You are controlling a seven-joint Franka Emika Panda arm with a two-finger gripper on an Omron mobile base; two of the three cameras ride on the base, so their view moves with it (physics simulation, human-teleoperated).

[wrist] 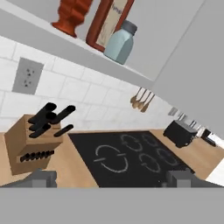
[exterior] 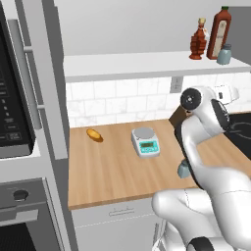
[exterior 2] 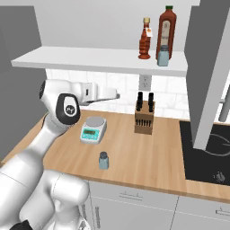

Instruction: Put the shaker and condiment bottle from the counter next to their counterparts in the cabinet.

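1. The tool [wrist: 111,178] stands open and empty, raised above the worktop [exterior 2: 148,157] and facing the knife block [exterior 2: 144,117].
2. The condiment bottle [exterior 2: 144,39] already stands on the cabinet [exterior 2: 90,60] shelf, just beside the tall bottle [exterior 2: 166,30] and its small shaker [exterior 2: 163,55].
3. The remaining shaker [exterior 2: 103,160] stands upright near the worktop's front edge.
4. Lower the tool over this shaker, probably from above, and close on the body below the cap.
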